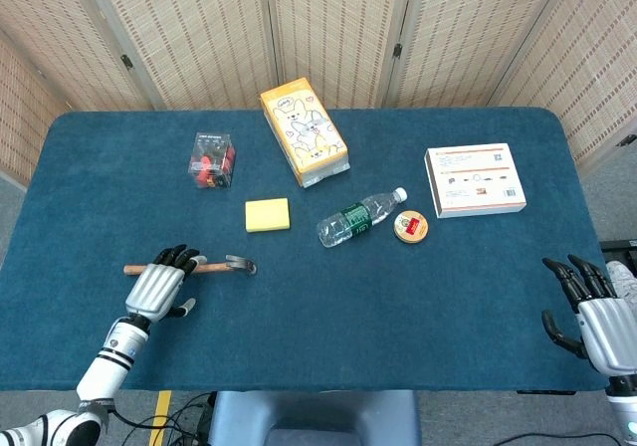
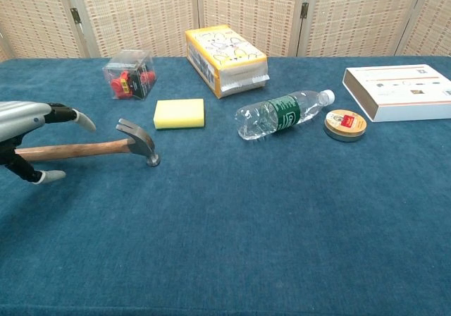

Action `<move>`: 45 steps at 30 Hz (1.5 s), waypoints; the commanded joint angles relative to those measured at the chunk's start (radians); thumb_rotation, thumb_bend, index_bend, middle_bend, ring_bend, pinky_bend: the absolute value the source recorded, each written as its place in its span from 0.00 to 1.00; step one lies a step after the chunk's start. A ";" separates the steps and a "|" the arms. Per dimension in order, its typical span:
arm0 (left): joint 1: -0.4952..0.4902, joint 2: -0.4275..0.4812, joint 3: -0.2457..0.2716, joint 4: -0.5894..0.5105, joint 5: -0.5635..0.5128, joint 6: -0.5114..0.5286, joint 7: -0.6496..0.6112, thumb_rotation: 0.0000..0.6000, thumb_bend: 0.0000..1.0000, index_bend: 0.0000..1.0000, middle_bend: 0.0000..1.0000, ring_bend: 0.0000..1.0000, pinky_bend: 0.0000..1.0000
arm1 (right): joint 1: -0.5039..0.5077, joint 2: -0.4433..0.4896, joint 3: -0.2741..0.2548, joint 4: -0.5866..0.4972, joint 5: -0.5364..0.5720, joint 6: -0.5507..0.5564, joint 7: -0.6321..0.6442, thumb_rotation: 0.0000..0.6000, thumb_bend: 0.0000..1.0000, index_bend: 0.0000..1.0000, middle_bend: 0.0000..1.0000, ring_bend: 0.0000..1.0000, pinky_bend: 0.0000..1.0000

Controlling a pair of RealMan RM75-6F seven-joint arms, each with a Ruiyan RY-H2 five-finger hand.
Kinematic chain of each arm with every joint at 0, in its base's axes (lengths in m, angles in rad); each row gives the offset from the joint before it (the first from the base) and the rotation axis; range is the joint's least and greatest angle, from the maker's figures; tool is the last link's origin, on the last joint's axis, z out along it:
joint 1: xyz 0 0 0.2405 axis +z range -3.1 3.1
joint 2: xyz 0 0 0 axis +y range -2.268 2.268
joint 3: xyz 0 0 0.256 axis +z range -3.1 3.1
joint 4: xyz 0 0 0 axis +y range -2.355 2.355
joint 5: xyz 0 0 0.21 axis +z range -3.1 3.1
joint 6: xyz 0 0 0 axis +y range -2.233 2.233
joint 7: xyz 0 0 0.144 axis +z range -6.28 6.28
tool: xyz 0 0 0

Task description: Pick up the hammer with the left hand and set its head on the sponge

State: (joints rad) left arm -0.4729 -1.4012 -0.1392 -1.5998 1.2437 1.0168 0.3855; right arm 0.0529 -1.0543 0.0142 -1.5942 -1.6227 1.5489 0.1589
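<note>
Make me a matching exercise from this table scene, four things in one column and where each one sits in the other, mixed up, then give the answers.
Things:
1. hammer
2. yellow sponge
3. water bottle
4. left hand

Places or states:
A. lying on its side beside the round tin
B. open above the wooden handle, not yet gripping
C. flat on the cloth, head pointing toward the bottle side
D. in front of the yellow patterned box, beside the clear case with red parts

Pairs: 1-C, 2-D, 3-A, 4-B
</note>
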 commanded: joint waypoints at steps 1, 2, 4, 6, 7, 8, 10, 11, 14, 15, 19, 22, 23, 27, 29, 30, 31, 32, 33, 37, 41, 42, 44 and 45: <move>-0.022 -0.043 -0.014 0.033 -0.044 -0.006 0.024 1.00 0.35 0.23 0.23 0.13 0.16 | 0.000 0.000 0.000 0.000 0.001 -0.002 -0.001 1.00 0.37 0.10 0.20 0.06 0.12; -0.026 -0.053 -0.016 0.041 -0.055 -0.006 0.031 1.00 0.35 0.23 0.24 0.13 0.16 | 0.000 0.000 0.000 -0.001 0.002 -0.002 -0.001 1.00 0.37 0.10 0.20 0.06 0.12; -0.035 -0.071 -0.021 0.056 -0.078 -0.004 0.045 1.00 0.36 0.23 0.24 0.14 0.16 | -0.001 0.002 0.000 -0.002 0.004 -0.002 -0.001 1.00 0.37 0.10 0.20 0.06 0.12; -0.043 -0.084 -0.023 0.066 -0.099 -0.004 0.057 1.00 0.36 0.23 0.24 0.14 0.16 | -0.002 0.002 0.000 -0.002 0.006 -0.003 -0.001 1.00 0.37 0.10 0.21 0.06 0.12; -0.047 -0.088 -0.024 0.069 -0.108 -0.005 0.061 1.00 0.36 0.23 0.24 0.14 0.16 | -0.002 0.002 0.000 -0.001 0.007 -0.003 -0.001 1.00 0.37 0.10 0.21 0.06 0.12; -0.050 -0.091 -0.025 0.071 -0.117 -0.006 0.065 1.00 0.36 0.23 0.24 0.14 0.16 | -0.002 0.002 0.000 -0.001 0.008 -0.003 0.000 1.00 0.37 0.10 0.21 0.06 0.12; -0.058 -0.098 -0.025 0.075 -0.133 -0.011 0.072 1.00 0.37 0.24 0.26 0.15 0.16 | -0.002 0.001 0.000 0.000 0.010 -0.006 0.000 1.00 0.37 0.10 0.21 0.06 0.12; -0.061 -0.100 -0.025 0.077 -0.139 -0.012 0.075 1.00 0.37 0.24 0.27 0.16 0.16 | -0.002 0.000 0.000 0.000 0.010 -0.007 0.000 1.00 0.37 0.10 0.21 0.06 0.12; -0.071 -0.108 -0.023 0.082 -0.154 -0.014 0.083 1.00 0.38 0.26 0.29 0.17 0.16 | -0.001 0.000 0.001 0.001 0.010 -0.009 0.001 1.00 0.37 0.10 0.21 0.06 0.12; -0.075 -0.111 -0.022 0.084 -0.160 -0.015 0.085 1.00 0.39 0.27 0.30 0.17 0.16 | 0.000 0.000 0.001 0.002 0.011 -0.010 0.002 1.00 0.37 0.10 0.21 0.06 0.12; -0.087 -0.118 -0.019 0.092 -0.176 -0.020 0.094 1.00 0.45 0.28 0.33 0.19 0.16 | 0.000 -0.001 0.001 0.006 0.013 -0.013 0.005 1.00 0.37 0.10 0.21 0.06 0.12; -0.096 -0.121 -0.015 0.095 -0.191 -0.023 0.104 1.00 0.47 0.29 0.34 0.20 0.16 | 0.000 -0.003 0.001 0.009 0.015 -0.013 0.008 1.00 0.37 0.10 0.21 0.06 0.12; -0.098 -0.123 -0.014 0.096 -0.195 -0.025 0.106 1.00 0.47 0.29 0.35 0.20 0.16 | 0.000 -0.003 0.002 0.010 0.015 -0.014 0.009 1.00 0.37 0.10 0.21 0.06 0.12; -0.109 -0.127 -0.010 0.103 -0.219 -0.032 0.117 1.00 0.48 0.30 0.36 0.20 0.16 | 0.000 -0.006 0.001 0.015 0.017 -0.016 0.014 1.00 0.37 0.10 0.21 0.06 0.12; -0.113 -0.130 -0.009 0.106 -0.226 -0.032 0.119 1.00 0.49 0.31 0.38 0.21 0.16 | -0.001 -0.006 0.001 0.017 0.017 -0.015 0.016 1.00 0.37 0.10 0.21 0.06 0.12; -0.115 -0.131 -0.007 0.108 -0.229 -0.031 0.122 1.00 0.50 0.32 0.39 0.21 0.16 | -0.001 -0.006 0.001 0.018 0.017 -0.014 0.017 1.00 0.37 0.10 0.21 0.06 0.12; -0.117 -0.132 -0.005 0.110 -0.230 -0.030 0.123 1.00 0.51 0.32 0.40 0.21 0.16 | -0.002 -0.006 0.001 0.018 0.017 -0.013 0.018 1.00 0.37 0.10 0.22 0.06 0.12; -0.119 -0.133 -0.004 0.112 -0.232 -0.030 0.125 1.00 0.51 0.33 0.40 0.22 0.16 | -0.002 -0.006 0.001 0.019 0.017 -0.013 0.019 1.00 0.37 0.10 0.22 0.06 0.12; -0.121 -0.134 -0.002 0.114 -0.234 -0.030 0.128 1.00 0.53 0.34 0.41 0.22 0.16 | -0.002 -0.007 0.001 0.020 0.017 -0.014 0.019 1.00 0.37 0.10 0.22 0.06 0.12; -0.127 -0.136 0.001 0.117 -0.245 -0.025 0.136 1.00 0.55 0.35 0.42 0.23 0.16 | -0.002 -0.008 0.001 0.022 0.020 -0.016 0.022 1.00 0.37 0.10 0.22 0.06 0.12; -0.132 -0.135 0.002 0.122 -0.253 -0.021 0.136 1.00 0.55 0.36 0.43 0.24 0.16 | -0.001 -0.008 0.002 0.023 0.021 -0.019 0.021 1.00 0.37 0.10 0.22 0.06 0.12; -0.133 -0.135 0.002 0.123 -0.256 -0.021 0.136 1.00 0.56 0.36 0.43 0.25 0.16 | 0.000 -0.008 0.002 0.023 0.022 -0.019 0.021 1.00 0.37 0.10 0.22 0.06 0.12; -0.136 -0.136 0.001 0.126 -0.259 -0.021 0.134 1.00 0.56 0.36 0.44 0.26 0.16 | 0.001 -0.009 0.002 0.023 0.022 -0.022 0.021 1.00 0.37 0.10 0.22 0.06 0.12; -0.137 -0.136 0.001 0.128 -0.261 -0.020 0.132 1.00 0.57 0.37 0.44 0.27 0.16 | 0.001 -0.009 0.002 0.023 0.022 -0.023 0.021 1.00 0.37 0.10 0.22 0.06 0.12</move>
State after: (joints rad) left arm -0.6096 -1.5372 -0.1382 -1.4727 0.9835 0.9967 0.5186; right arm 0.0542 -1.0634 0.0167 -1.5712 -1.6006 1.5263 0.1795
